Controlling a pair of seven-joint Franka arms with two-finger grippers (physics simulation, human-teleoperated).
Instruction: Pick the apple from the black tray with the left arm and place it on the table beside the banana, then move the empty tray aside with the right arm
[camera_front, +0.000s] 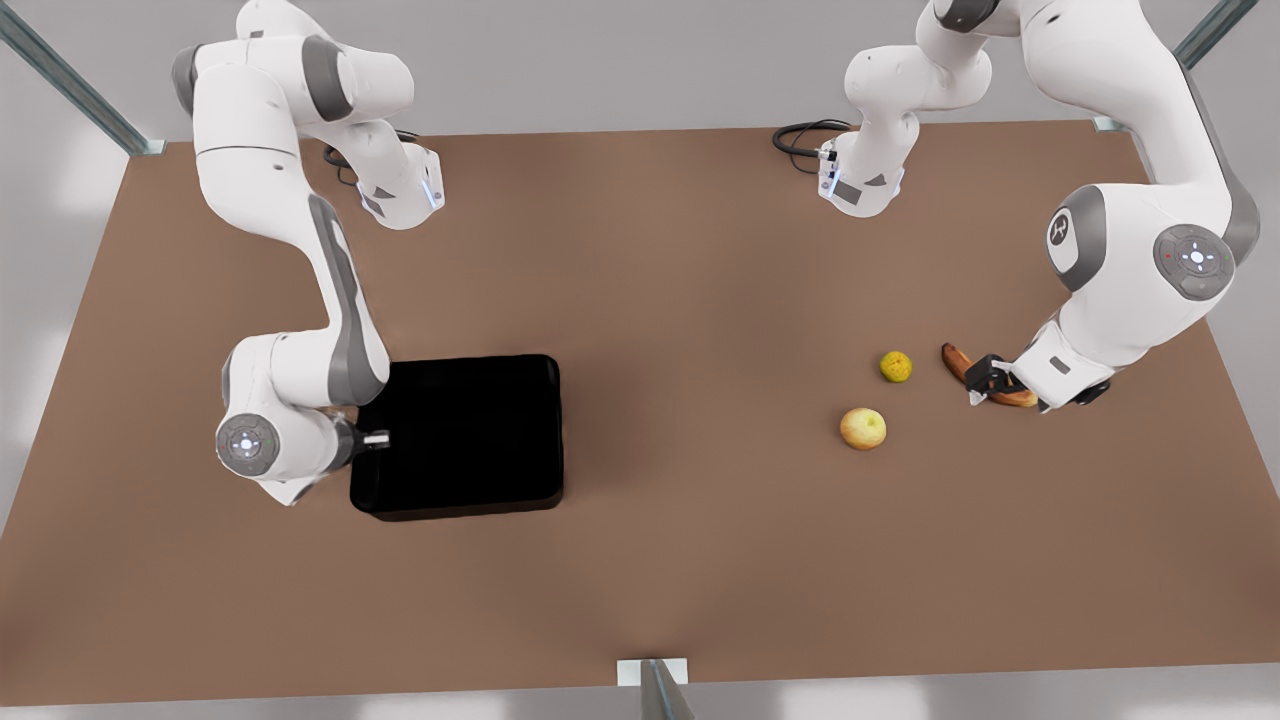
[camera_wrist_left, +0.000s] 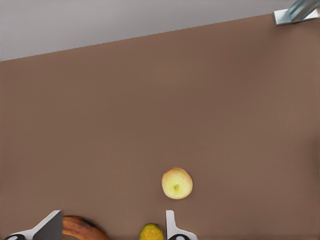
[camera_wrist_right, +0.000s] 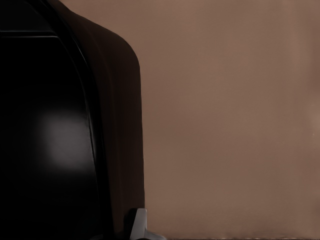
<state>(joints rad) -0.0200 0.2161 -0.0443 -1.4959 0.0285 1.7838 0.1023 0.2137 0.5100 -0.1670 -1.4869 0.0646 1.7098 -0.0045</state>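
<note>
1. The left gripper (camera_front: 985, 385) sits over the banana (camera_front: 1010, 393) on the front view's right. Its fingers (camera_wrist_left: 50, 226) are spread wide apart and hold nothing; the left wrist view shows the banana's brown-orange curve lying between them.
2. The small yellow-green fruit (camera_front: 896, 366) lies just beside that gripper, toward the table's middle.
3. The apple (camera_front: 863, 428) rests on the bare table (camera_front: 700, 560), near the yellow-green fruit and the banana but touching neither.
4. The right gripper (camera_front: 378, 438) is at the black tray's (camera_front: 470, 440) edge on the front view's left side. One fingertip (camera_wrist_right: 137, 225) shows against the tray's outer wall in the right wrist view; whether the fingers grip the rim cannot be told.
5. The tray is empty and lies flat, left of centre.
6. Open brown tabletop stretches between the tray and the fruit, and in front of the tray toward the near edge.
</note>
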